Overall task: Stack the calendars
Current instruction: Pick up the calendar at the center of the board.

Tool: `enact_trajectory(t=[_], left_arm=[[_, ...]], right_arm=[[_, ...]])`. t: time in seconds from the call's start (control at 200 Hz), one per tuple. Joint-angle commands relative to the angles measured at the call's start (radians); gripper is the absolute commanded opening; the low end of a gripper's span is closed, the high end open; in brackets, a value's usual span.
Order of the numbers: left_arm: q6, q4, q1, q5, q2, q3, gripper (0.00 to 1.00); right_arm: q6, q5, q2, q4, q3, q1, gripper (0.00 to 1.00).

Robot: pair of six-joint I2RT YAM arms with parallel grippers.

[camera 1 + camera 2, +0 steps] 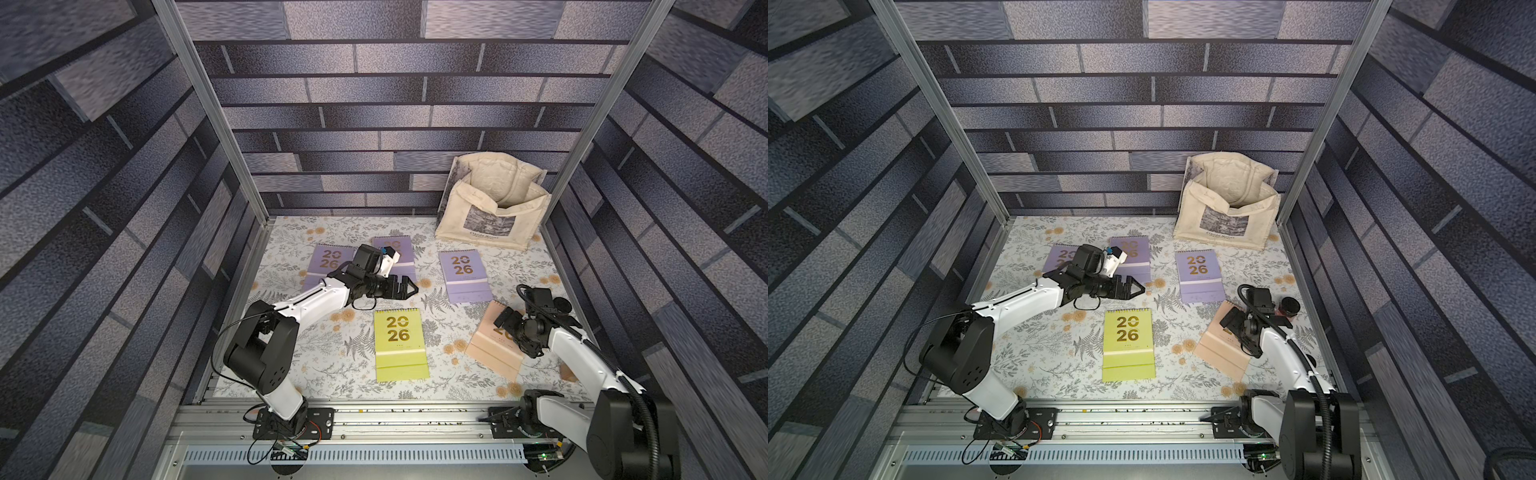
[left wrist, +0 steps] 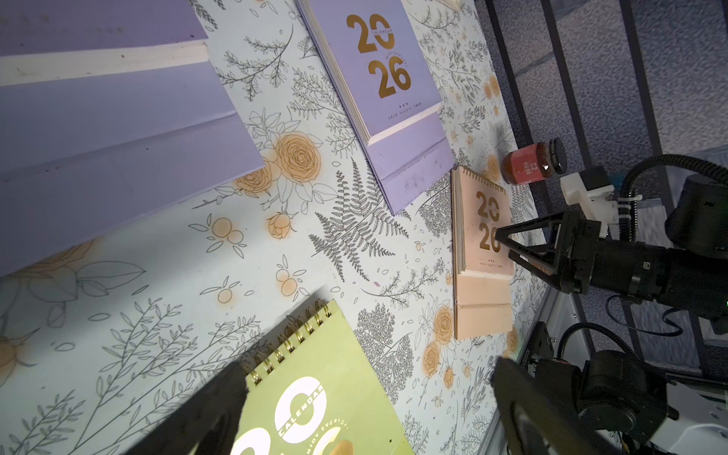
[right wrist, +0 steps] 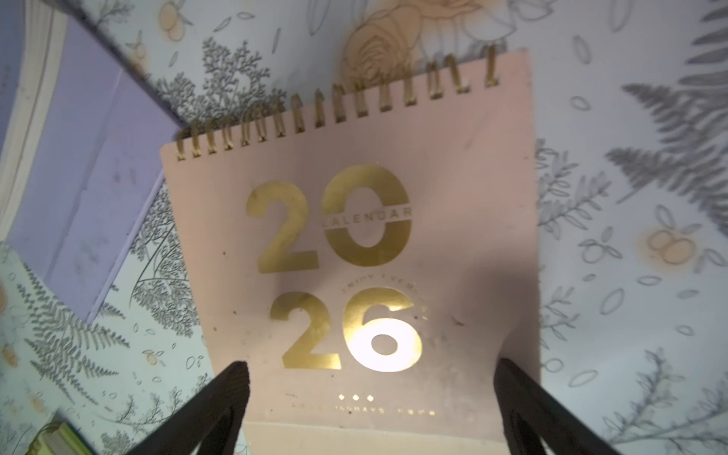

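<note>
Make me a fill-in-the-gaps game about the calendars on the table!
Count the lavender calendars: there are ____.
The right pincer hovers over the peach calendar with jaws ____.
The tote bag stands in the far ____ corner.
The yellow-green calendar shows the gold number ____.
Missing words: three, open, right, 2026.

My left gripper [image 1: 412,289] and right gripper [image 2: 505,244] are black. Lavender calendars [image 1: 463,274], a yellow-green calendar [image 1: 400,345] and a peach calendar [image 3: 354,256] bear gold numerals. The worktop [image 1: 332,365] is pale with grey ferns and orange roses; the tote [image 1: 461,203] is cream.
</note>
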Motion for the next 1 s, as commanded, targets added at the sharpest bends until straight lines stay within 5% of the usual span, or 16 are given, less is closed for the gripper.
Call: enact_trajectory(t=[0.0,0.341,0.992], left_arm=[[0.004,-0.011,-0.008,0.010,0.000,0.025,1.00],[0.017,-0.045,-0.009,0.012,-0.013,0.029,1.00],[0.045,-0.093,-0.035,0.077,0.070,0.121,1.00]], right_arm=[[0.013,0.134,-0.027,-0.113,0.018,-0.007,1.00],[0.039,-0.017,0.059,0.089,-0.054,-0.015,1.00],[-0.091,-0.265,0.096,0.178,-0.042,-0.015,0.92]])
